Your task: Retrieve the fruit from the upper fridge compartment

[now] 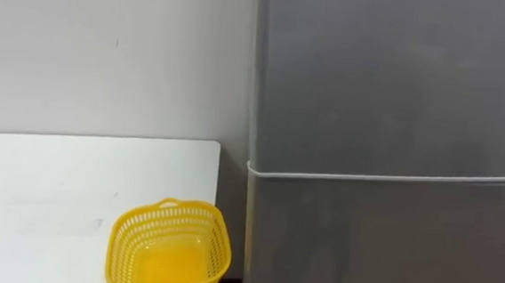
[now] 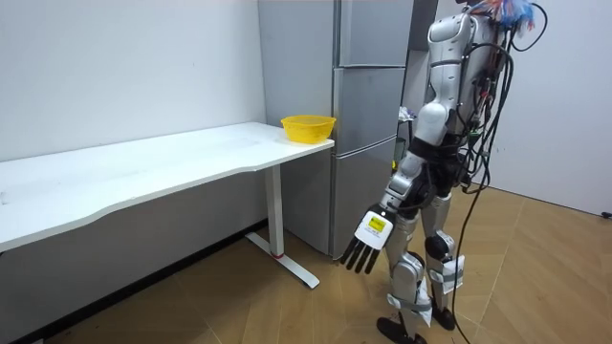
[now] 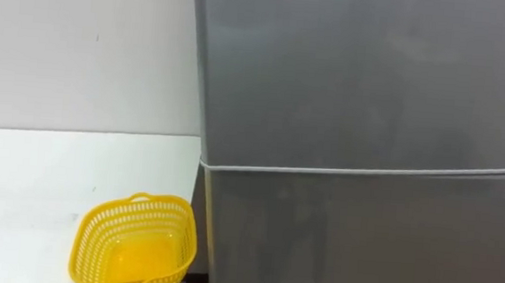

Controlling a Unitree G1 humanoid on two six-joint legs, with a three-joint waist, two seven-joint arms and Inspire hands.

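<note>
- The robot stands facing the fridge. Its upper, middle and lower doors are all shut, so the item to fetch is hidden, presumably behind the upper one.
- Its left hand hangs at its side, fingers straight and relaxed, holding nothing.
- An empty yellow basket sits on the white table just beside the fridge — likely the drop-off.

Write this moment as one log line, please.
stage: standing before grey three-door fridge | upper door: shut | left hand: open, hanging, holding nothing | yellow plastic mesh basket: on white table
</note>
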